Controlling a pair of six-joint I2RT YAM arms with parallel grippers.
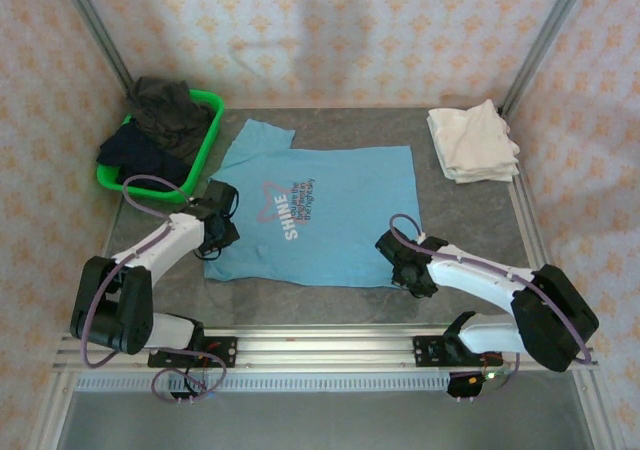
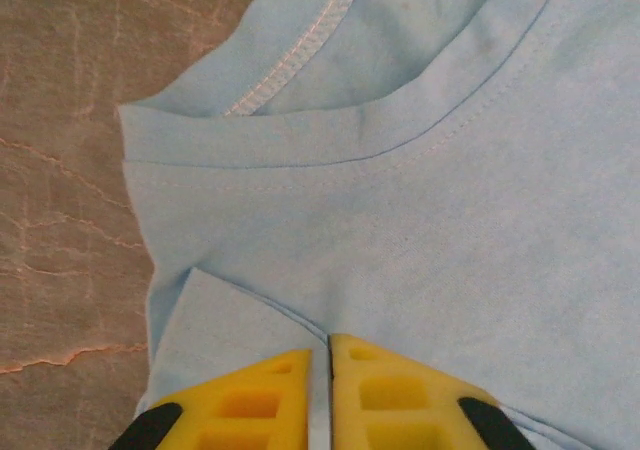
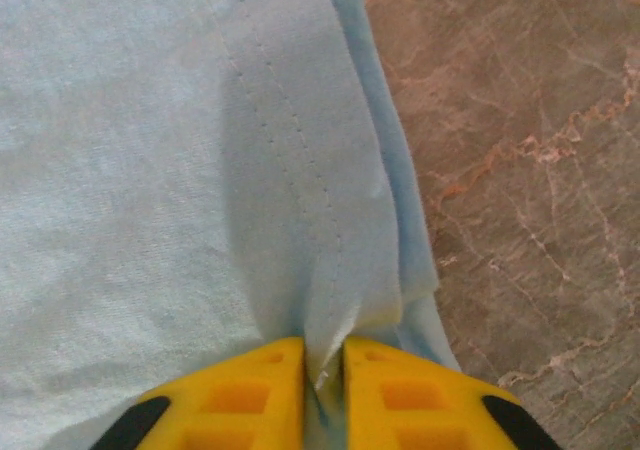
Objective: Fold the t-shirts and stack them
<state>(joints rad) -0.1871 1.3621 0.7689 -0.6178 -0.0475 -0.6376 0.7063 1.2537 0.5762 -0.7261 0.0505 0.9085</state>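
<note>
Top external view has the blue t-shirt (image 1: 330,210) spread flat in the middle of the table (image 1: 330,302), print side up, with the pink and white "SHINE" print turned sideways. Its neck end points to the left side and its bottom hem to the right side. One sleeve lies toward the far left, just beside the green basket (image 1: 207,142).

At the near left part of the shirt, close to the neck, the left gripper (image 1: 224,228) is just above the cloth. In the left wrist view its yellow fingers (image 2: 250,400) are pressed together, with the blue cloth lying below them; the collar seam lies just ahead. At the near right corner, the right gripper (image 1: 408,268) sits on the hem. In the right wrist view its fingers (image 3: 240,395) are also closed, pinching the stitched hem edge, which stands up in a ridge between them.

Far right on the table, well apart from the blue shirt, the cream t-shirts (image 1: 472,142) lie folded in a small stack. The basket at the far left holds dark clothes (image 1: 165,115), and some hang over its rim. Patterned wall (image 1: 330,30) stands behind the table.
</note>
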